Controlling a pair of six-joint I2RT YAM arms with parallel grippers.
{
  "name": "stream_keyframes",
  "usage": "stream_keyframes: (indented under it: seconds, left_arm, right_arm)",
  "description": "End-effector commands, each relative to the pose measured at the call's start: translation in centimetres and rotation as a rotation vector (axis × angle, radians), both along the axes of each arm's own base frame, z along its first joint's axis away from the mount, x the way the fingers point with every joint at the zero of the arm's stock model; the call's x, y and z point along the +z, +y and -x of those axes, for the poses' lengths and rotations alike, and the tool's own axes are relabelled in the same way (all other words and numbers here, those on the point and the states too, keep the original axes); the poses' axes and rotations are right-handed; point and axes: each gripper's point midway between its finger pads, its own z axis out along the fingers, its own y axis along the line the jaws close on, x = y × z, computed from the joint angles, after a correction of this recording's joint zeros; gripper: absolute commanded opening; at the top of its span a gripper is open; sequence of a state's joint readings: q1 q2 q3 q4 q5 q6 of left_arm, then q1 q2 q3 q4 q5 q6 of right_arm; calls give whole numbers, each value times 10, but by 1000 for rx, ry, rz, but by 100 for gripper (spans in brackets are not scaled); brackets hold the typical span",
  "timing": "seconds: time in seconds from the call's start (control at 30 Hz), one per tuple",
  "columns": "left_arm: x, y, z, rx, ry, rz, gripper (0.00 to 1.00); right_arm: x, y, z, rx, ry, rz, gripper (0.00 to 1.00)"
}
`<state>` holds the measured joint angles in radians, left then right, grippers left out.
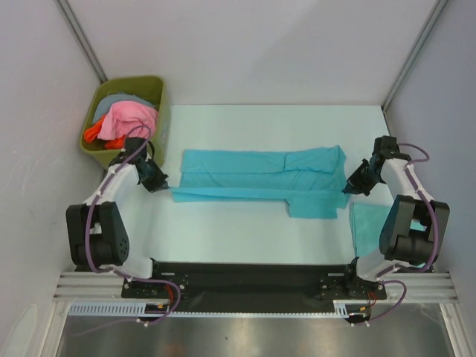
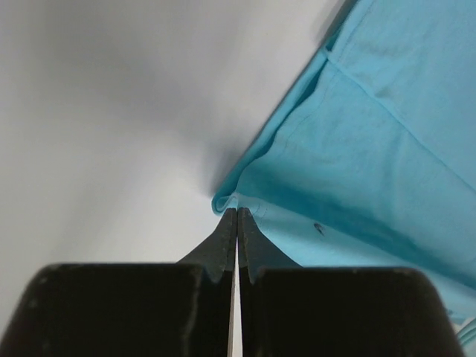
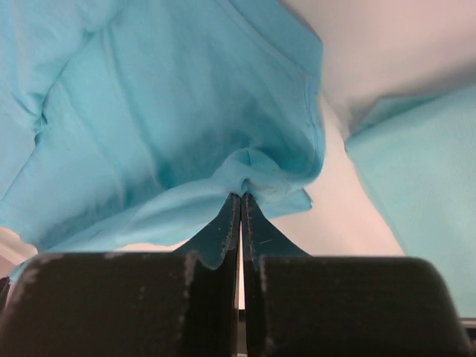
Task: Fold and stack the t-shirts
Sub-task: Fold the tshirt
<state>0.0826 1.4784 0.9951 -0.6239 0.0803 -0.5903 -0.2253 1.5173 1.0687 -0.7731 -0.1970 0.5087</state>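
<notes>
Top external view, nearest first: both arm bases sit on a black rail [image 1: 245,274] at the near edge of the white table [image 1: 223,234]. Just past the right base, a folded shirt [image 1: 364,227] lies flat on the table, partly hidden by the right arm. It is turquoise and lies apart from the other shirt.

Farther in, the spread shirt [image 1: 260,172] lies lengthwise from left to right across the middle of the table. It is also turquoise, and one flap of it reaches toward the near side at the right. The left gripper [image 1: 158,181] is at its near left corner. In the left wrist view the two black fingers are pressed together, with the corner of the cloth pinched at their tips. The right gripper [image 1: 348,186] is at the shirt's right edge. In the right wrist view its fingers are likewise closed, with a small bunch of fabric clamped between the tips and the folded shirt showing off to the right.

Farthest back, in the left corner just behind the left arm, stands an olive-green bin [image 1: 95,104]. It holds a heap of pink, orange and grey-blue clothes [image 1: 126,119].
</notes>
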Motion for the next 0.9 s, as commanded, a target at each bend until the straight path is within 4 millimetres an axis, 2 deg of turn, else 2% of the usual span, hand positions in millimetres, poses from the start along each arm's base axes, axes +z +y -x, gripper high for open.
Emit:
stream_keyframes:
  seconds: [0.0,0.03,0.17,0.3,0.47,0.63,0.87]
  left_arm:
    - [11,5,-31,-17,-46,-42,0]
    - [16,2,-38,-25,-59,-43,0]
    - [13,-6,-55,-48,-49,-45,0]
    - [6,-10,-67,-46,-20,-55,0]
    - [7,-2,-74,1,-41,-85,0]
    - [-4,-4,-76,6,-53,-77,0]
    - [-13,-4,-90,6,-72,-76,0]
  right_arm:
    - [11,-10,-31,30,-67,20,0]
    - [10,-11,-34,30,-65,17,0]
    - [12,-14,-53,35,-71,5,0]
    - [-1,-13,-68,51,-40,-33,0]
    - [-9,-8,-80,57,-46,-82,0]
    - [-10,-5,-90,71,-64,-108,0]
    - [-7,-5,-100,81,-86,-118,0]
